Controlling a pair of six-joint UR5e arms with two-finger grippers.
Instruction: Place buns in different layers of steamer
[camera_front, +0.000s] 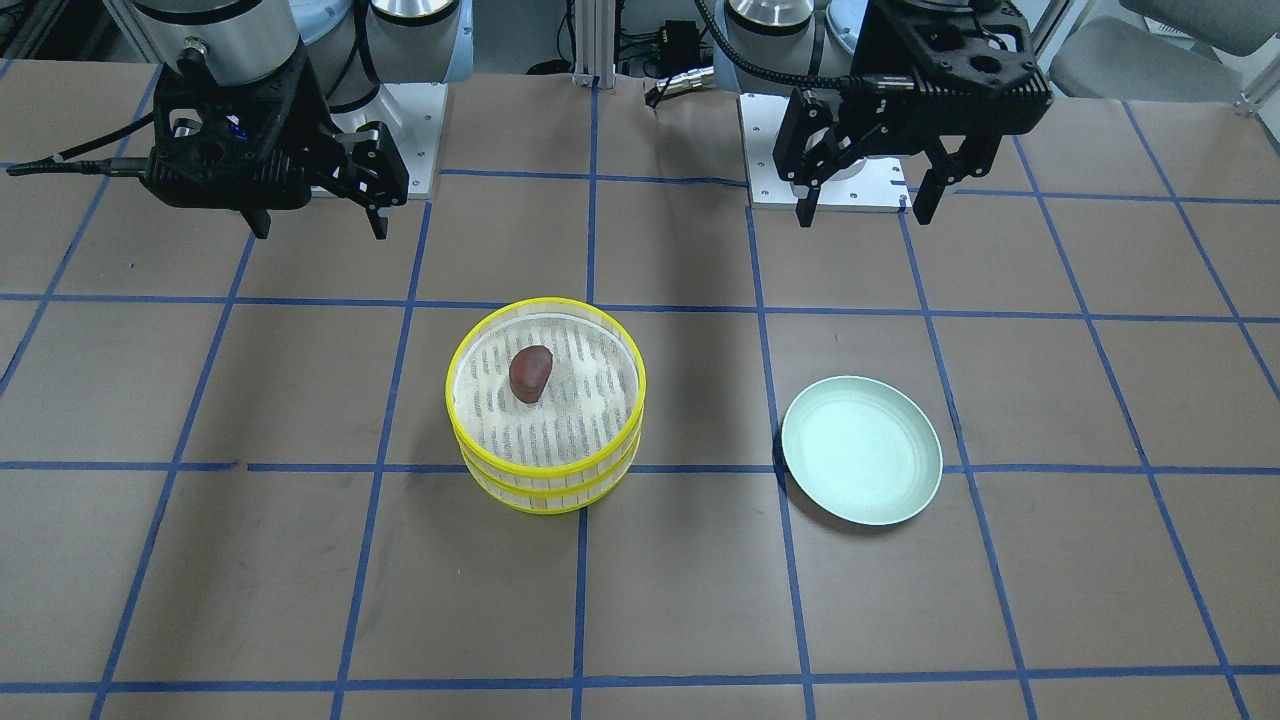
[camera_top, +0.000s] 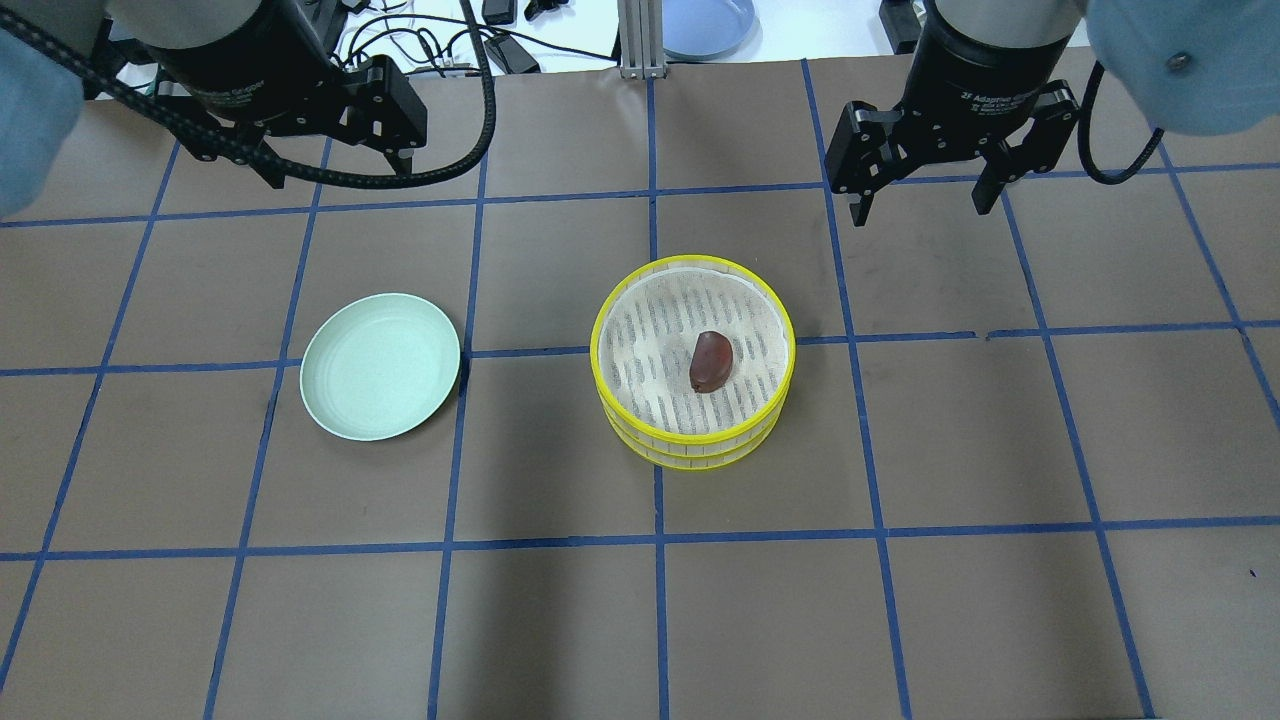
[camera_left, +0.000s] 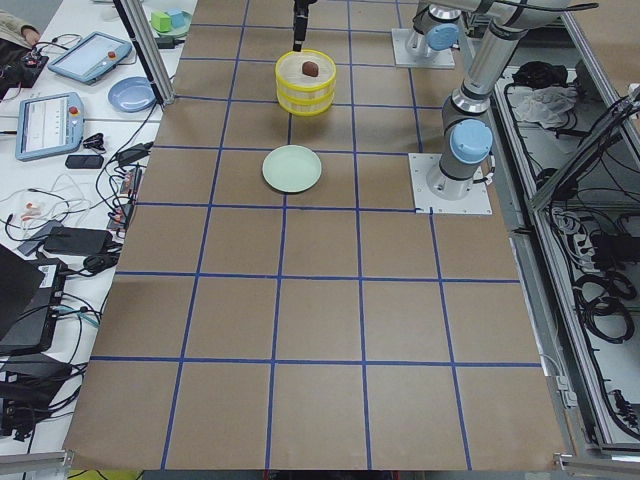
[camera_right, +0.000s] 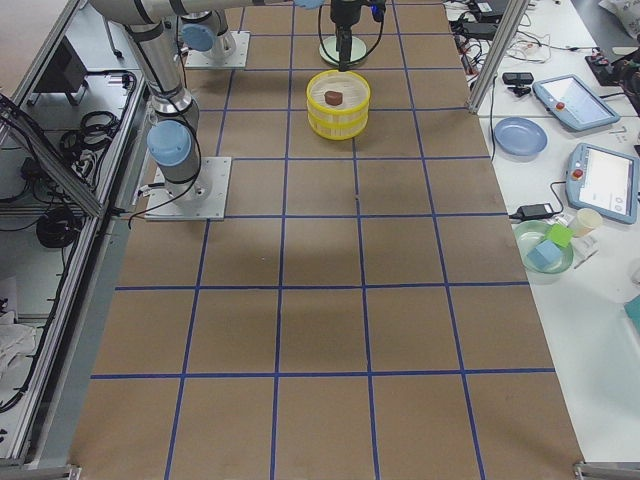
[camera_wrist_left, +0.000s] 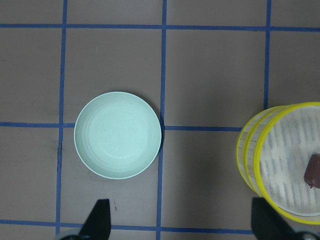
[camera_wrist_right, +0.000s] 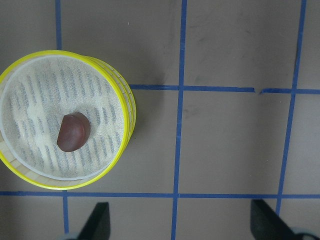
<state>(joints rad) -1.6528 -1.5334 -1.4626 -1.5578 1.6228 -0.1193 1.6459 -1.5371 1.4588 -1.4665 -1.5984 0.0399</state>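
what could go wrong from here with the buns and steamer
1. Only the brown bun shows, on the top tray. The white bun appears in no view, so it may be missing rather than inside the lower tray.
2. The brown bun lies loose on the mesh, so a bump to the stack might roll it.

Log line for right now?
left hand open; right hand open; brown bun in top tray, stacked on lower tray; white bun unseen

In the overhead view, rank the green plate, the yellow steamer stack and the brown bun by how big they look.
Largest: stacked steamer trays, though their height flatters them slightly.
Next: pale green plate.
Smallest: reddish-brown bun.
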